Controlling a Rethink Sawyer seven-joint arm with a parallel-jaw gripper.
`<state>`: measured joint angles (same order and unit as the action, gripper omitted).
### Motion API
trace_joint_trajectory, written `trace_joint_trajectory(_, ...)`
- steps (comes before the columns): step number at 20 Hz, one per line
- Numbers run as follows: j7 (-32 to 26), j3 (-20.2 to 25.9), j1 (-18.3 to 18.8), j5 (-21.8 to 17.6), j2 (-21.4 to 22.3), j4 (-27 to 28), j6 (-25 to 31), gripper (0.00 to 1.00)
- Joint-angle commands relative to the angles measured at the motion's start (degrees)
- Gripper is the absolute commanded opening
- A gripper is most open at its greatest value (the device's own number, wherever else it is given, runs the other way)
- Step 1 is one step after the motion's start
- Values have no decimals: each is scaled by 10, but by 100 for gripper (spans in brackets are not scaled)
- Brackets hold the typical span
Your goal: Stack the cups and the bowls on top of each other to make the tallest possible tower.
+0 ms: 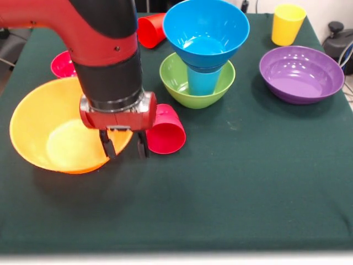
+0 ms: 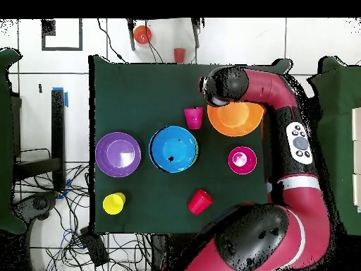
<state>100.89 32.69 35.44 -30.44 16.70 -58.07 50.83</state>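
My gripper is open and empty, low over the table between the huge orange-yellow bowl and a red cup lying on its side. One fingertip overlaps the bowl's right rim; the other is beside the cup. The tower is a green bowl holding a light blue cup with the medium blue bowl on top. A second red cup lies behind it. The purple bowl, yellow cup and small red bowl stand apart. The small dark blue bowl is out of view.
The dark green table has its front edge at the bottom of the front view. In the overhead view my arm arches over the orange-yellow bowl. Two small objects sit on the floor beyond the table.
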Motion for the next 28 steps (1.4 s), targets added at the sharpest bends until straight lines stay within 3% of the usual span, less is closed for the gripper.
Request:
trace_joint_trajectory(1, 3, -46, -20, 17, 54, -70, 91, 100)
trace_joint_trajectory(9, -7, -61, -18, 42, 91, -72, 167, 100)
trace_joint_trajectory(14, 3, -68, -29, 41, 88, -71, 162, 100)
trace_joint_trajectory(20, 14, -79, -28, 48, 115, -106, 150, 100)
trace_joint_trajectory(28, 12, -73, -21, 45, 91, -111, 90, 100)
